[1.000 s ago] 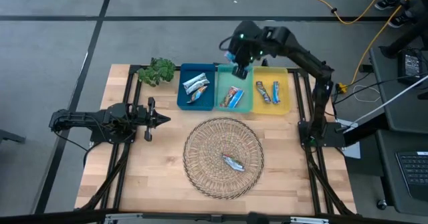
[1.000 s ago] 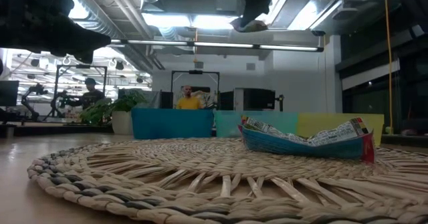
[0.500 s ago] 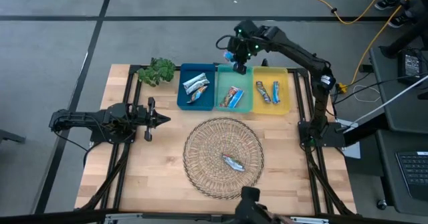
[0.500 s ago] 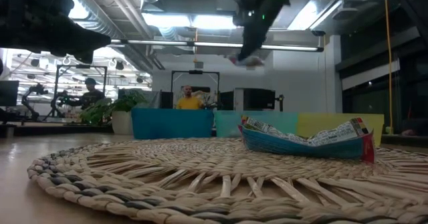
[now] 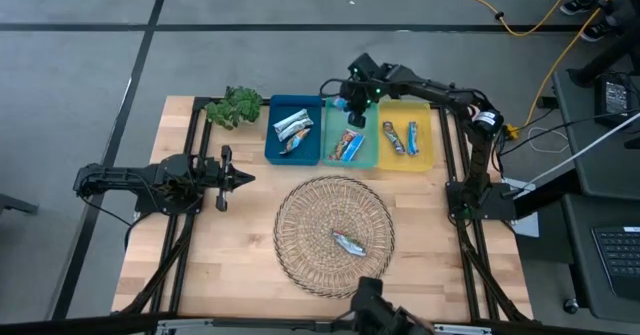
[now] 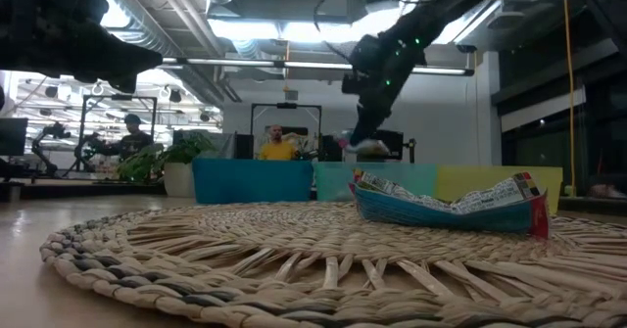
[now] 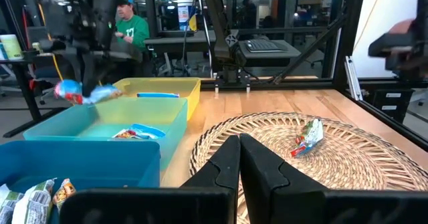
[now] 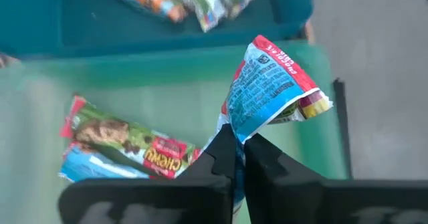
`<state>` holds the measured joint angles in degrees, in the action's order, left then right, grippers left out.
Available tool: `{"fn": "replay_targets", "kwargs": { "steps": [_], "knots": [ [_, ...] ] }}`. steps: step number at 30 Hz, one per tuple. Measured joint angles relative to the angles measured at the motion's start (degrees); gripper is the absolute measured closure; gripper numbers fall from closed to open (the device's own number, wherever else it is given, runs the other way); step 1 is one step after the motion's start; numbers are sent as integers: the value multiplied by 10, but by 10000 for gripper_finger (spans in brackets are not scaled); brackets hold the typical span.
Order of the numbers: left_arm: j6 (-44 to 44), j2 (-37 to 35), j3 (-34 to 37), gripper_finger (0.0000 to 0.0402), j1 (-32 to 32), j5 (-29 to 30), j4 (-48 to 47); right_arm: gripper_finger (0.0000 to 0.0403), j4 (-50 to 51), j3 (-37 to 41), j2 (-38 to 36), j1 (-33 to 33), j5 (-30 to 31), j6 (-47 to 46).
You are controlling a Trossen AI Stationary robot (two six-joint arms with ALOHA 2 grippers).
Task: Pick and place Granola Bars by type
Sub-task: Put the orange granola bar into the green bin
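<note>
1. My work surface is a light wooden table [image 5: 230, 255] with plank joints running across it.
2. A round woven mat [image 5: 334, 236] lies on the table's near centre.
3. Three bins stand side by side along the far edge, touching: a blue bin [image 5: 272, 145], a teal bin [image 5: 330, 135] and a yellow bin [image 5: 428, 140].
4. A green plant [image 5: 236, 106] sits at the far left corner, just beside the blue bin.
5. My black arm-mount rails [image 5: 180, 245] lie along both sides.
</note>
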<state>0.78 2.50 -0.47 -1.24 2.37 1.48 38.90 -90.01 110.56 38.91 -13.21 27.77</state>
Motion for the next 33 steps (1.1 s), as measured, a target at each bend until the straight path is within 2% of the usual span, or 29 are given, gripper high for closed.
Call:
{"fn": "replay_targets", "kwargs": {
  "steps": [9, 18, 33],
  "knots": [
    [0, 0, 0, 398, 0, 0, 0, 384, -76, 74, 0, 23, 0, 12],
    [0, 0, 0, 398, 0, 0, 0, 386, -100, 116, -1, 58, 0, 12],
    [0, 0, 0, 398, 0, 0, 0, 383, -103, 123, 11, 70, -59, 10]
  ]
}}
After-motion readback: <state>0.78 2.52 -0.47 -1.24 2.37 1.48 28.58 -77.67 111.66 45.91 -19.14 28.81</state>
